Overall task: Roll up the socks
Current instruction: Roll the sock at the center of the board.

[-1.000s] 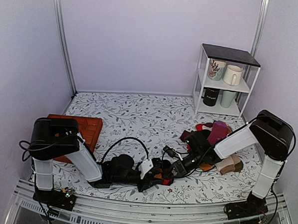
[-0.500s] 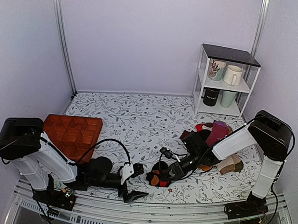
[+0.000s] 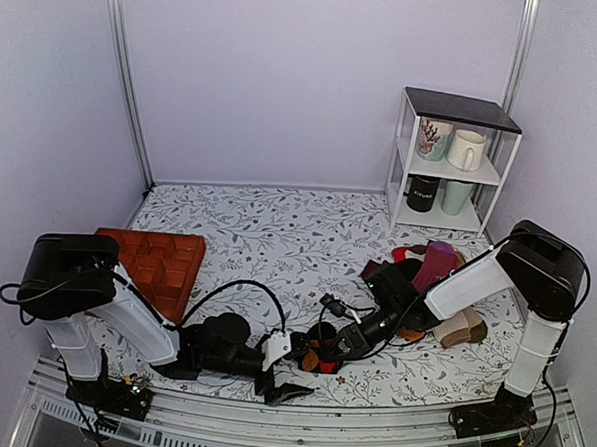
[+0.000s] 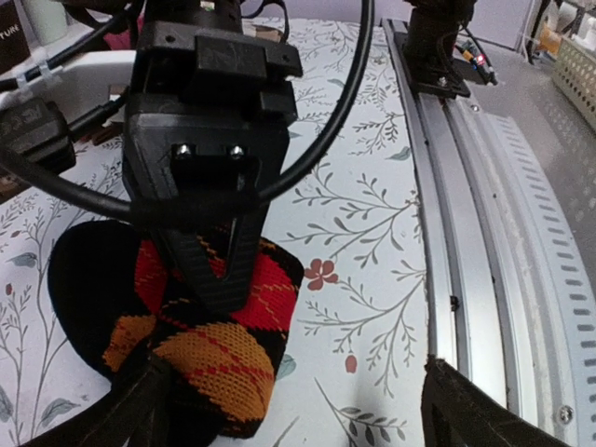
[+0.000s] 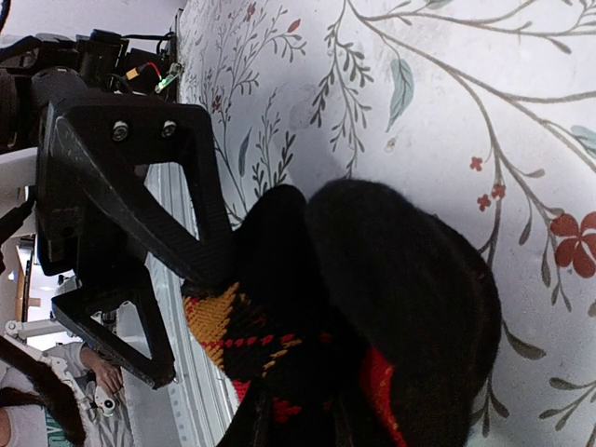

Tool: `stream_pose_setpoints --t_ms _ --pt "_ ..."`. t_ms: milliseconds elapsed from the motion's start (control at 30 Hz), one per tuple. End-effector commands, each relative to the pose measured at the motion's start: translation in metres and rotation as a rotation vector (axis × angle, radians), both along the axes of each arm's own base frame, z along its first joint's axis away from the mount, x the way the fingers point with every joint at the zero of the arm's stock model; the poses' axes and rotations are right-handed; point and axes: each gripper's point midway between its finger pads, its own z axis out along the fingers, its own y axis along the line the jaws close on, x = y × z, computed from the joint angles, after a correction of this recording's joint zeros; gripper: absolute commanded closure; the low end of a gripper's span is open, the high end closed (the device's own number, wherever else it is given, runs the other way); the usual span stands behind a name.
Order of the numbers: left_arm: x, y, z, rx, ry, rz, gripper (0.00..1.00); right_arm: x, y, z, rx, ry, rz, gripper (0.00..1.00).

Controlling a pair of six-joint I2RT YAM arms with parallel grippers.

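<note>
The socks (image 3: 317, 357) are a black bundle with red and orange diamonds, lying on the floral cloth near the front edge. My right gripper (image 3: 330, 349) is shut on the bundle from the right. One of its black fingers (image 4: 219, 251) lies across the socks (image 4: 205, 326) in the left wrist view. My left gripper (image 3: 282, 379) is wide open just left of and in front of the bundle. Its left finger (image 4: 121, 414) is at the socks' edge and the other one (image 4: 494, 410) is over the rail. The right wrist view shows the socks (image 5: 391, 298) and the open left gripper (image 5: 121, 233) behind them.
An orange compartment tray (image 3: 154, 264) leans at the left. A pile of maroon, tan and purple socks (image 3: 438, 281) lies at the right. A white shelf with mugs (image 3: 452, 161) stands at the back right. A metal rail (image 3: 297, 446) runs along the near edge.
My left gripper let go of the bundle and pulled back left, then came back toward it, open. My right gripper stayed still and keeps hold.
</note>
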Motion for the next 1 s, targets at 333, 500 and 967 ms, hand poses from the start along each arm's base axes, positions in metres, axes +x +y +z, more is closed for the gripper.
stream_pose_setpoints --t_ms 333,500,967 --pt "0.015 -0.010 -0.031 0.087 0.033 0.029 0.08 -0.012 -0.043 -0.064 -0.285 0.032 -0.072 0.89" --pt "0.016 -0.009 -0.019 0.049 -0.023 0.028 0.08 -0.011 -0.043 -0.063 -0.283 0.028 -0.072 0.89" --pt "0.010 0.000 0.033 0.005 -0.190 0.041 0.01 -0.012 -0.043 -0.065 -0.288 0.032 -0.075 0.89"
